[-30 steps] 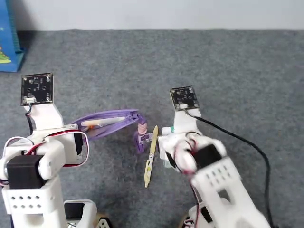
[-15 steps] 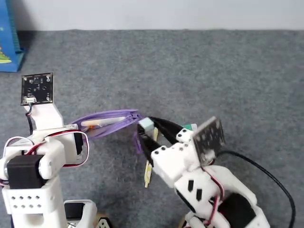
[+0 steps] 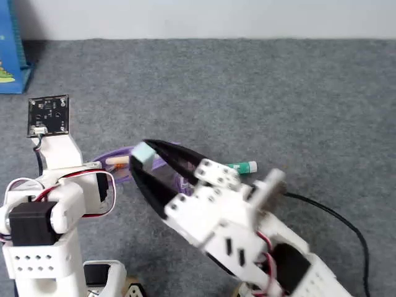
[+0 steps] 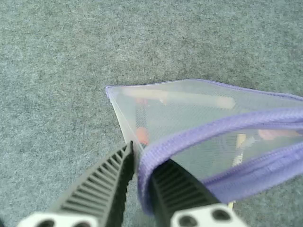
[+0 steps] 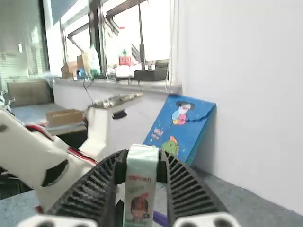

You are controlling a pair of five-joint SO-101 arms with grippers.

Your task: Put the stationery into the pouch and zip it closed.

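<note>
In the left wrist view my left gripper (image 4: 140,163) is shut on the end of the clear pouch (image 4: 199,118), pinching its purple zip rim (image 4: 208,132). A pen and orange-tipped pieces lie inside. In the high view the pouch (image 3: 114,162) lies beside the left arm (image 3: 59,185), half hidden by the right arm. My right gripper (image 3: 141,162) hangs raised over the pouch, shut on a small pale-green and white block (image 3: 143,152), also seen between the jaws of the right gripper (image 5: 141,177) as the block (image 5: 140,182). A green-capped stick (image 3: 243,166) lies on the grey carpet.
A blue box (image 3: 9,49) stands at the far left edge against the wall, and shows as a blue box (image 5: 182,127) in the right wrist view. The right arm's black cable (image 3: 334,213) trails over the carpet at the right. Open carpet (image 3: 260,93) lies beyond the arms.
The right arm has lifted the small block off the carpet and swung up and left over the pouch, now covering the yellow pen. The left arm has kept still on the pouch.
</note>
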